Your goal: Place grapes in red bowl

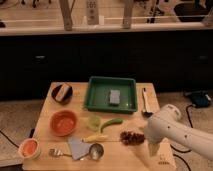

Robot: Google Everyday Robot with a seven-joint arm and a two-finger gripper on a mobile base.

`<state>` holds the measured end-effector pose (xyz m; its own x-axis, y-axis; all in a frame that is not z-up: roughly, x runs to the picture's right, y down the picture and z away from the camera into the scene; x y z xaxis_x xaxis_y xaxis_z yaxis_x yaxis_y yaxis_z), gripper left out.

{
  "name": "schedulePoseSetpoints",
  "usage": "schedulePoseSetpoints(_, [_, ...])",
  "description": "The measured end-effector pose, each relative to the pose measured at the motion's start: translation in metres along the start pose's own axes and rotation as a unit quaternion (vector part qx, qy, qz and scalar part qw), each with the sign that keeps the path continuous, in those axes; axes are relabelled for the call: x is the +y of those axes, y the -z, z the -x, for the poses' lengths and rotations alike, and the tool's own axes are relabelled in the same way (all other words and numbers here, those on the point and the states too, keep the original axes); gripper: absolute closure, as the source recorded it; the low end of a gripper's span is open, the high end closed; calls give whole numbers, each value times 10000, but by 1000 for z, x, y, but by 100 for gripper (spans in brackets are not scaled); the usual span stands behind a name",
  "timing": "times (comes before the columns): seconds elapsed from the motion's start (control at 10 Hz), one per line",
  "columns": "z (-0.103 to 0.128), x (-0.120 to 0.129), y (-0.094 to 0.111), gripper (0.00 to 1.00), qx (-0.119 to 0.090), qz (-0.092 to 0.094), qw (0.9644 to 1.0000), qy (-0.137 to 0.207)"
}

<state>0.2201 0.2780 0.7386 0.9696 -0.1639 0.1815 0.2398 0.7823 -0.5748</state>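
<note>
Grapes (132,137) lie on the wooden bench (125,159), near edge, well right of the red bowl (64,123); claw (153,148) hangs just right of them (grip state: cannot tell).

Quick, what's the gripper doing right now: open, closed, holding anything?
Gripper: open or closed cannot be told; it hangs just right of the grapes.
</note>
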Motion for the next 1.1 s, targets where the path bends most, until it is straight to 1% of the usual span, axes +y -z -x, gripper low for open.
schedulePoseSetpoints(1.1, [5, -3, -9, 20, -26, 30, 9995, 305])
